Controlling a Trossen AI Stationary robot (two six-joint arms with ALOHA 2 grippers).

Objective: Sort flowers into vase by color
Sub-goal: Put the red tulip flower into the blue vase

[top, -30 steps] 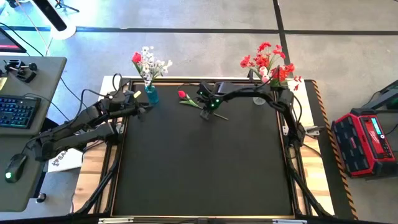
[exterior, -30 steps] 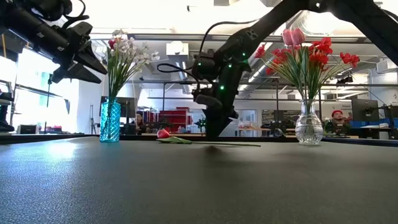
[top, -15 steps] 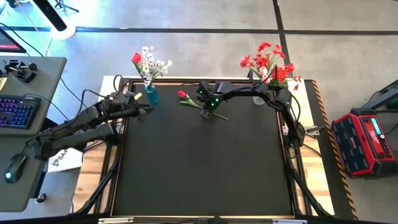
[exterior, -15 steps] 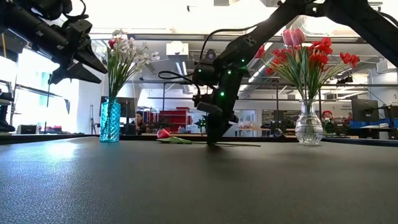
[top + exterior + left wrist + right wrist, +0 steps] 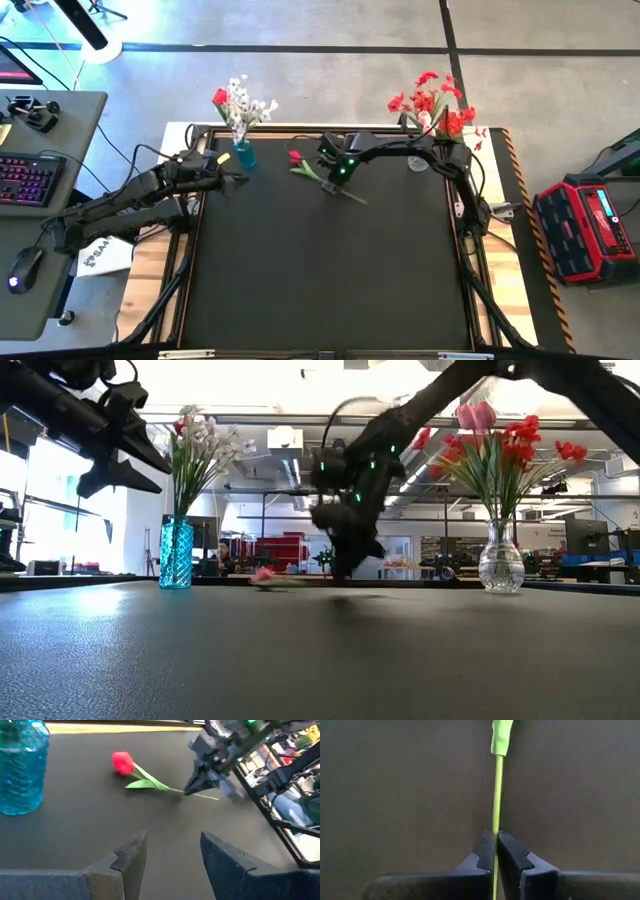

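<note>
Since the sort runs by color, the black table (image 5: pixel 330 270) carries two vases at its far edge: a blue vase (image 5: pixel 243 152) on the left side with white sprays (image 5: pixel 240 100) plus one red bloom that looks misplaced, and a clear vase (image 5: pixel 498 558) on the right side with red sprays (image 5: pixel 428 100) and a pink tulip (image 5: pixel 475 415). Left arm waits low near the blue vase, its left tool (image 5: pixel 170 852) parted halfway and holding nothing, aimed across the table toward the loose flower. Right arm reaches in from the clear vase side to table center-back, and the right tool (image 5: pixel 495 845) is pinched fully closed on the green stem (image 5: pixel 496 790) of the single red bud (image 5: pixel 122 762), gripping partway down the stalk, away from the bloom, so the head likely stays uncrushed. The bud lies flat on the table between the two vases, nearer the blue one, not yet lifted; being red, it probably belongs in the clear vase.
</note>
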